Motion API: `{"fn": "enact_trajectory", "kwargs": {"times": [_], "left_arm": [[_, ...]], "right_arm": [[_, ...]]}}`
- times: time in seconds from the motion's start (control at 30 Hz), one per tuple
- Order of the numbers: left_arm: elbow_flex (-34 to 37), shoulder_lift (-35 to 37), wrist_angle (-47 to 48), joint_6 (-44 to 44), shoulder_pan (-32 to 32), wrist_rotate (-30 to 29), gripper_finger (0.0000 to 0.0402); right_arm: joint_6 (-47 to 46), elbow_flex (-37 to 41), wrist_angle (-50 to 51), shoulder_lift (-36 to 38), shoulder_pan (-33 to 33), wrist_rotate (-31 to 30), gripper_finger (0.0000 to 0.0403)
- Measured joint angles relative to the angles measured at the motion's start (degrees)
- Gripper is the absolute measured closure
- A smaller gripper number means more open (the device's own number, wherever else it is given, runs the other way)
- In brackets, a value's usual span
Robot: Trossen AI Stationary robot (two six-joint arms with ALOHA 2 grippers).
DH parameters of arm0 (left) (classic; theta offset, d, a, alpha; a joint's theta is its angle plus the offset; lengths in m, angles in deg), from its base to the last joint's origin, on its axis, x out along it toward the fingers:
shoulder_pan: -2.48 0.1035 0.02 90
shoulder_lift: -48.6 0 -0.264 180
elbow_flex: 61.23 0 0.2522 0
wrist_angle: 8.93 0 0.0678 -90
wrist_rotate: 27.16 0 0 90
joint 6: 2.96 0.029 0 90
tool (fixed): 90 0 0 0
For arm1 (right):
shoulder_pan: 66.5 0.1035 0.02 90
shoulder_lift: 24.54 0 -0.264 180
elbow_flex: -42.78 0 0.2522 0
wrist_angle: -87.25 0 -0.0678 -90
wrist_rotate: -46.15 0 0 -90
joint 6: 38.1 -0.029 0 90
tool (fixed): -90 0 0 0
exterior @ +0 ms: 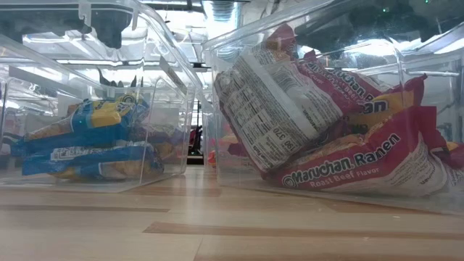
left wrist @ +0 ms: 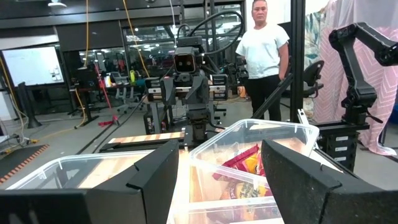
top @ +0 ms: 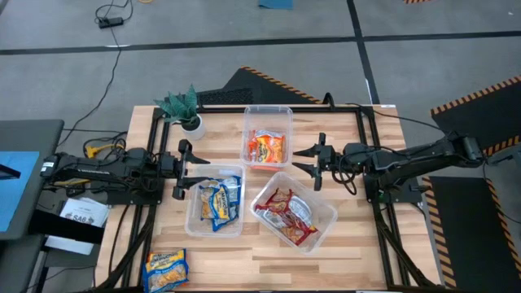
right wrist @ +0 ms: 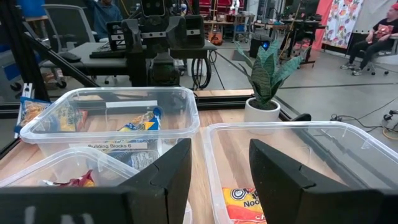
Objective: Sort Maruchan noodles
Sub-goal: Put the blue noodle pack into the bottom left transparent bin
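The left gripper (top: 181,169) hangs with fingers apart and empty beside the clear plastic bin (top: 194,226) holding blue-white noodle packets (top: 218,201). The right gripper (top: 316,161) — also spread, holding nothing — faces it across the table. Between them are a bin of red packets (top: 285,213) and a bin of orange packets (top: 266,147). One yellow packet (top: 165,269) lies alone at the wooden table's (top: 358,252) edge — the green potted plant (top: 182,107) stands at the far side.

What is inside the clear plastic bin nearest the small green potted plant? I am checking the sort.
The clear plastic bin holds orange-yellow noodle packets, lying at its near end. Anything beneath those packets is covered, so their count cannot be told.
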Motion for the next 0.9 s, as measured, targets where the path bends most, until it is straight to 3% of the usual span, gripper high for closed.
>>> {"fn": "enact_trajectory", "kwargs": {"times": [0.9], "left_arm": [[0.0, 0.0, -0.02, -0.04, -0.01, -0.01, 0.0182]], "right_arm": [[0.0, -0.04, -0.92, 0.0, 0.0, 0.02, 0.0221]]}}
